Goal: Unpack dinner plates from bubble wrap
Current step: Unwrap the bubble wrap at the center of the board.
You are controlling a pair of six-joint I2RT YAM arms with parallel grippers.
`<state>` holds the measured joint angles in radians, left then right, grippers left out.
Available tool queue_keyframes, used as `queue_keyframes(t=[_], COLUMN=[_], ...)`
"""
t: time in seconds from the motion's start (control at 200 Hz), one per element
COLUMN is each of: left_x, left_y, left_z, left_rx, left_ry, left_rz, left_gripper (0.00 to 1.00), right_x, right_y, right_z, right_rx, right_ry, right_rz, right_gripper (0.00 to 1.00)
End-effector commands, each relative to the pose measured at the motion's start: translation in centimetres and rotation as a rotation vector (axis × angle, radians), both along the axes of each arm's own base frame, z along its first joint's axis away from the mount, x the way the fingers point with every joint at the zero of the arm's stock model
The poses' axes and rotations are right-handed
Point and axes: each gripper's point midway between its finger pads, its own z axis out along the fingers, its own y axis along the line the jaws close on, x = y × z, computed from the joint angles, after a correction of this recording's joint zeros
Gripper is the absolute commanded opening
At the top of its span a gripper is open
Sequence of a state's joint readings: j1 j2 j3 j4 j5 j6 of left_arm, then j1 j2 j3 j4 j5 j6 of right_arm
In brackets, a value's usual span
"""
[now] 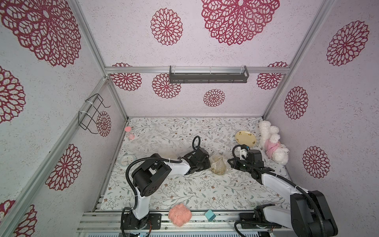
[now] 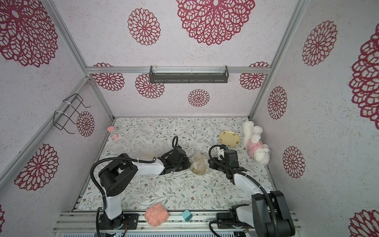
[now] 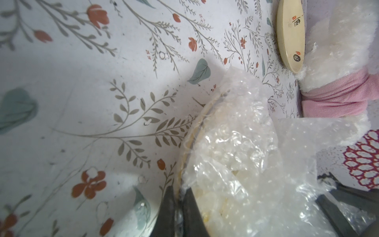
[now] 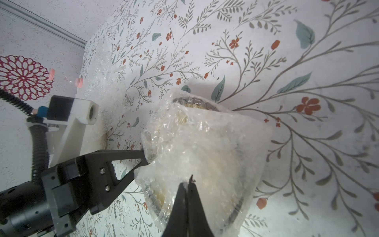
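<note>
**Entry:** yellow dinner plate (image 1: 218, 166), wrapped.

**Location:** middle of the table (image 1: 184, 192), well apart from the plush toy (image 1: 270, 141), between the two grippers. It looks tilted up on edge. Whether its lower rim touches the table cannot be told.

**Holds:**
- The left gripper (image 3: 178, 198) is pinched tight on the plate's dark rim, with film caught in the bite.
- The right gripper (image 4: 188, 181) is clenched on a fold of the bubble wrap (image 4: 205, 143) alone.

**Hazards:**
- The rim grip is narrow and the film there is slick. A hard pull by the right arm would likely drag the plate out of the left jaws and let it drop.
- The thin film could also tear at the pinch, leaving the plate half covered.

**Appearance:** the wrap is clear, glossy and crinkled, bunched in loose folds. The yellow glaze and dark rim show through, but the pattern is blurred.

**Also listed:** one cream plate (image 1: 246, 139), bare, just beside the plush toy.
</note>
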<state>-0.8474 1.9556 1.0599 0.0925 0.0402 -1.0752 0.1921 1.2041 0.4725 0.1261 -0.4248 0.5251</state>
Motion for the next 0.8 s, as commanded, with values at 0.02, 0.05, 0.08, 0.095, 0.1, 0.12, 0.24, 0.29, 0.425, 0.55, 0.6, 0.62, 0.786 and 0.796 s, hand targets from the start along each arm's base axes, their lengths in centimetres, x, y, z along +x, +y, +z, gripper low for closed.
queue_keyframes(t=[0.02, 0.05, 0.08, 0.095, 0.1, 0.12, 0.24, 0.29, 0.425, 0.55, 0.6, 0.62, 0.786, 0.796], left_x=[-0.2, -0.3, -0.3, -0.3, -0.3, -0.3, -0.2, -0.2, -0.1, 0.0, 0.0, 0.1, 0.2, 0.2], left_y=[0.6, 0.7, 0.7, 0.7, 0.8, 0.8, 1.3, 1.5, 1.8, 1.8, 1.8, 1.8, 1.8, 1.8], left_z=[-0.4, -0.5, -0.5, -0.5, -0.5, -0.5, -0.4, -0.4, -0.1, -0.1, -0.1, -0.1, -0.3, -0.2], left_rx=[0.047, 0.049, 0.05, 0.05, 0.051, 0.053, 0.059, 0.065, 0.072, 0.073, 0.073, 0.072, 0.075, 0.075], left_ry=[0.0, 0.002, 0.003, 0.002, 0.002, 0.002, -0.001, -0.003, -0.012, -0.012, -0.013, -0.013, -0.012, -0.013], left_rz=[0.002, 0.004, 0.007, 0.008, 0.01, 0.011, 0.031, 0.039, 0.051, 0.057, 0.059, 0.061, 0.064, 0.065], left_gripper=[0.0, 0.0, 0.0, 0.0, 0.0, 0.0, 0.0, 0.0, 0.0, 0.0, 0.0, 0.0, 0.0, 0.0], right_x=[1.2, 1.2, 1.1, 1.1, 1.1, 1.1, 0.7, 0.5, -0.2, -0.9, -1.3, -1.4, -2.5, -2.5], right_y=[-0.4, -0.6, -0.8, -0.9, -0.9, -1.0, -2.0, -2.6, -4.1, -5.3, -5.7, -5.9, -7.4, -7.5], right_z=[3.2, 3.3, 3.2, 3.2, 3.2, 3.2, 3.3, 3.3, 2.9, 2.2, 1.8, 1.6, 0.7, 0.8], right_rx=[0.055, 0.059, 0.062, 0.062, 0.062, 0.063, 0.057, 0.054, 0.037, 0.033, 0.032, 0.029, -0.019, -0.023], right_ry=[-0.119, -0.123, -0.122, -0.124, -0.125, -0.128, -0.14, -0.144, -0.146, -0.133, -0.124, -0.12, -0.082, -0.084], right_rz=[-0.039, -0.051, -0.063, -0.069, -0.07, -0.077, -0.135, -0.164, -0.244, -0.313, -0.34, -0.353, -0.422, -0.425], right_gripper=[0.0, 0.0, 0.0, 0.0, 0.0, 0.0, 0.0, 0.0, 0.0, 0.01, 0.04, 0.05, 0.24, 0.26])
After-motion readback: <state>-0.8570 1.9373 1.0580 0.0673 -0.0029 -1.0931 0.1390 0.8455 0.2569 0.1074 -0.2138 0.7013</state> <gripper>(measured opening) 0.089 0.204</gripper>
